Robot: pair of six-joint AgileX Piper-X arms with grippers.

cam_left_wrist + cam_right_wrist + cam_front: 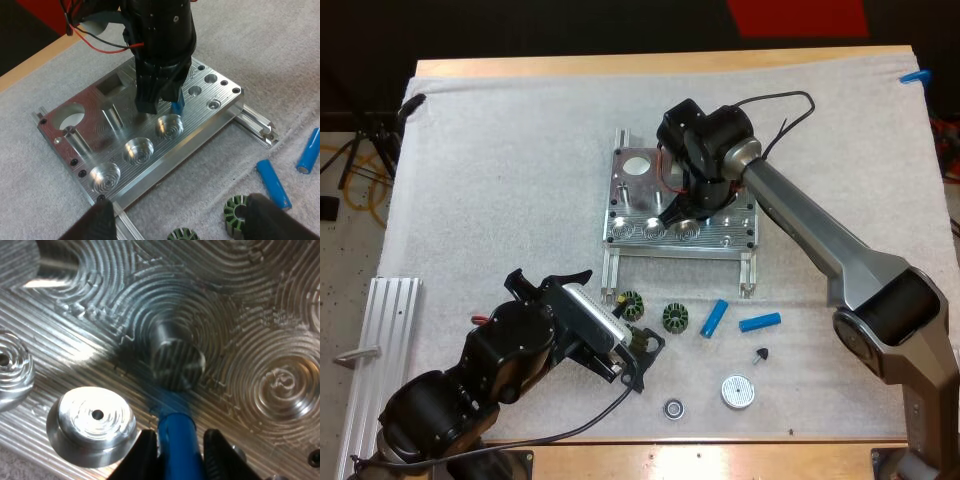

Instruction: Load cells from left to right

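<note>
Now: right gripper [181,452] pinches a blue cell [175,432], its tip at the metal fixture [720,240]'s top face, beside the third big round pocket. Left gripper [185,222] hangs spread before the fixture's front edge. Two spare blue cells [714,318] lie on the mat [520,200] near that edge.
</note>
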